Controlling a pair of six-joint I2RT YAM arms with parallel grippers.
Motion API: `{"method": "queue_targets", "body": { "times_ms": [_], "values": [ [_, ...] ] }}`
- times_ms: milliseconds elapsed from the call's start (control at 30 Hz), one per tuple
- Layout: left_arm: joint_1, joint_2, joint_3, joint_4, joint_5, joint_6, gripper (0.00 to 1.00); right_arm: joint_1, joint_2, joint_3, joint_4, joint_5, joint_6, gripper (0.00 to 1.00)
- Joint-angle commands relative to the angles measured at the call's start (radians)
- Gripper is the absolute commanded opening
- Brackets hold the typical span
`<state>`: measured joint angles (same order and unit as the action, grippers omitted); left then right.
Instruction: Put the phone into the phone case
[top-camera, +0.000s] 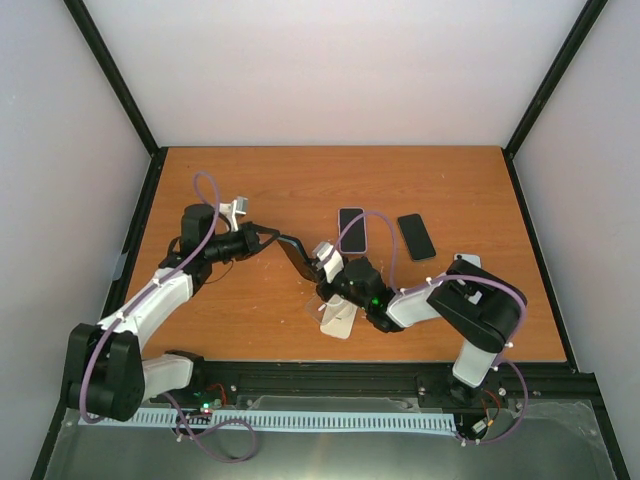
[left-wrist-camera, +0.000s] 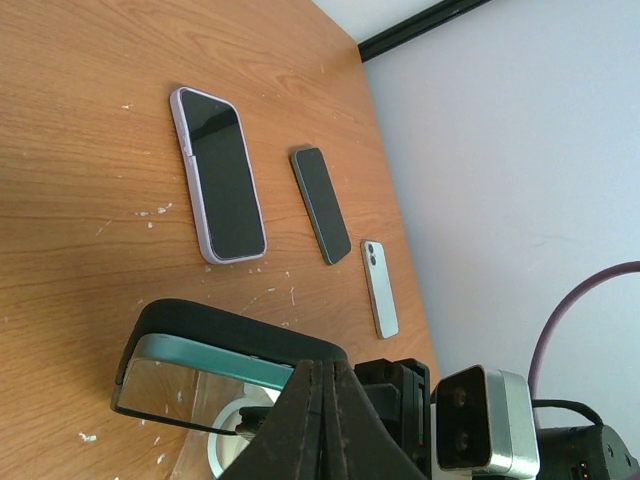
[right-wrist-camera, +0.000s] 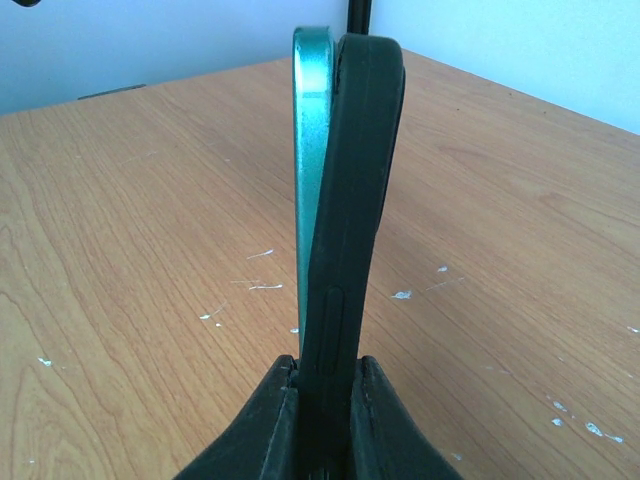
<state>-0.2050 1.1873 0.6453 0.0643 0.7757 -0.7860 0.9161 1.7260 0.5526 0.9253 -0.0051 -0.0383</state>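
Phone (right-wrist-camera: 311, 150): likely stiff, slick, breakable; grip by long edges.
Case (right-wrist-camera: 365, 180): probably soft, bendy rim.
Right claw (right-wrist-camera: 322, 395): clamped on case and phone.
Left claw (left-wrist-camera: 325, 385): together, by case rim.

Teal-edged phone (right-wrist-camera: 312, 150) pressed into the black case (right-wrist-camera: 362, 150) (teal side exposed), both raised on edge

Bright, even, diffuse light in all views leaves only faint shadows on the table (top-camera: 280, 190). The right wrist view has a bluish cast along its top, and the fingers (right-wrist-camera: 262, 432) at its lower edge look soft.
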Motion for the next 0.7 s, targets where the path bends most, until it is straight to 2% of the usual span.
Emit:
{"method": "queue_targets", "body": {
  "times_ms": [0, 667],
  "values": [
    [-0.009, 0.013, 0.008, 0.054, 0.021, -0.005, 0.00, 0.009, 0.012, 0.004, 0.108, 0.021, -0.004, 0.09],
    [-0.035, 0.100, 0.008, 0.086, 0.004, 0.004, 0.00, 0.010, 0.069, -0.027, 0.162, 0.029, 0.023, 0.10]
  ]
}}
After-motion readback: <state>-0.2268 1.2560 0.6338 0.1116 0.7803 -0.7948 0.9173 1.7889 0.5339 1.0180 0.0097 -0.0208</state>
